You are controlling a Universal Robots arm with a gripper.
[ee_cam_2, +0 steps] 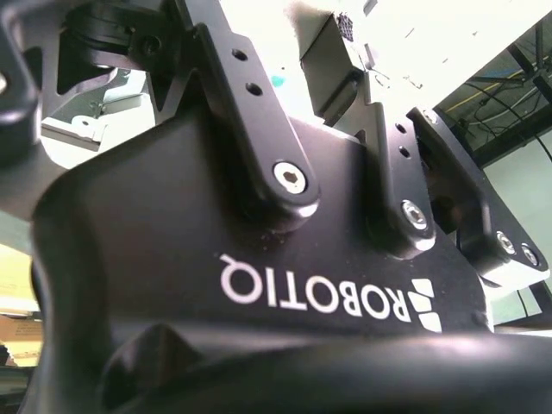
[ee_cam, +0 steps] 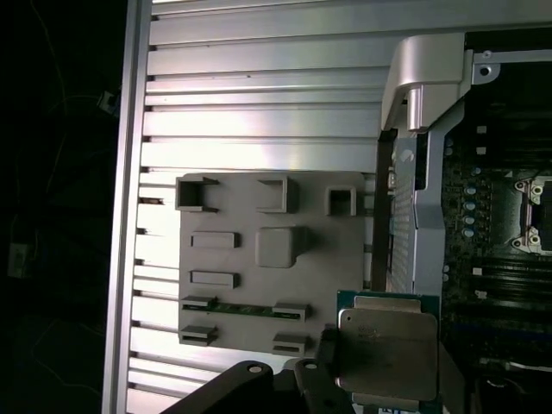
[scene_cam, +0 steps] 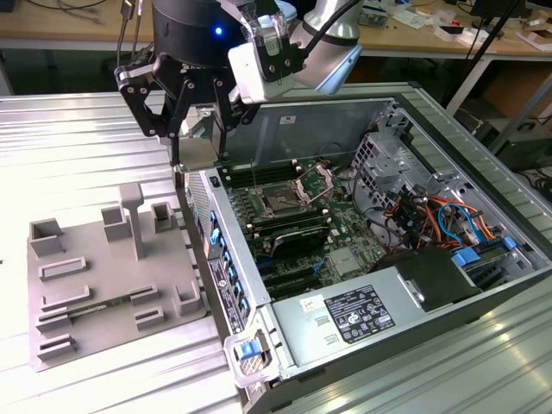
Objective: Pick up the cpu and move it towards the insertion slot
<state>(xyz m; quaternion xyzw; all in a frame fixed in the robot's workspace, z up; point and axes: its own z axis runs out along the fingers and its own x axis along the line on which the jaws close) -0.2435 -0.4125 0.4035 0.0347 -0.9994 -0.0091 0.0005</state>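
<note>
Pickup done, transfer under way: the arm's gripper [scene_cam: 197,159] carries the cpu [scene_cam: 197,151] in the air, clear of the grey fixture [scene_cam: 103,289] on the ribbed metal table [scene_cam: 69,147]. In the exterior view the chip hangs just above the left wall of the open pc case [scene_cam: 235,289], at the far corner on that view's left. The first wrist view puts the cpu [ee_cam: 385,349], silvery lid up w/ a green rim showing, over the case edge [ee_cam: 423,82], between the fixture [ee_cam: 336,259] and the circuit board [ee_cam: 492,259].

Left to do, by the look of it: the run across the board to the insertion slot [scene_cam: 282,203]. The slot stands w/ its metal frame swung up, well apart from the chip, and nothing sits in it. It shows at the far side of the board in the first wrist view [ee_cam: 536,216].

Jaws are drawn in narrow, approx. the chip's own width, and appear clamped on its opposite edges. One black finger [ee_cam: 321,379] touches the cpu's side.
</note>
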